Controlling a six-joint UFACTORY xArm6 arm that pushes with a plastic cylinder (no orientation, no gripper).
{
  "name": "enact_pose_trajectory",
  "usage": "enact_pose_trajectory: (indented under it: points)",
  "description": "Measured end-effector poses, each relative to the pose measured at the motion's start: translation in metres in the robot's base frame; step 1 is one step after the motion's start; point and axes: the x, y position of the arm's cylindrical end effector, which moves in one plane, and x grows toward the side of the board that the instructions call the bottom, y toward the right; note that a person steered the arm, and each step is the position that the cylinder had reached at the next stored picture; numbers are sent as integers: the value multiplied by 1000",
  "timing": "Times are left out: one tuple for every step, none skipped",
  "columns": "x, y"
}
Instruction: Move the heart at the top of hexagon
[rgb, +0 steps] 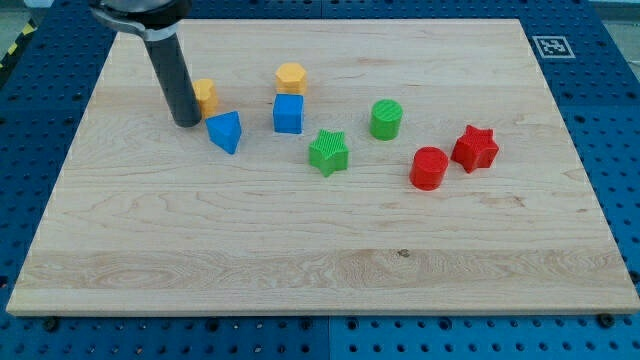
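At the board's ten o'clock corner, my tip (186, 122) touches the orange heart (205, 96) — no claw, just a rod. The yellow hexagon (290, 77) sits at the heart's three o'clock, well apart.

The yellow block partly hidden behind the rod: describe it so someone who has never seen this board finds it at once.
Start at the wooden board's upper left, where the dark rod comes down to my tip. The yellow block sits just right of the rod, partly hidden, above the blue triangle. The yellow hexagon stands farther right, above the blue cube.
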Motion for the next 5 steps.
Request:
enact_pose_trajectory:
  points:
    - [-21, 0]
    - [-46, 0]
    - [-68, 1]
    - [-90, 5]
    - [-91, 1]
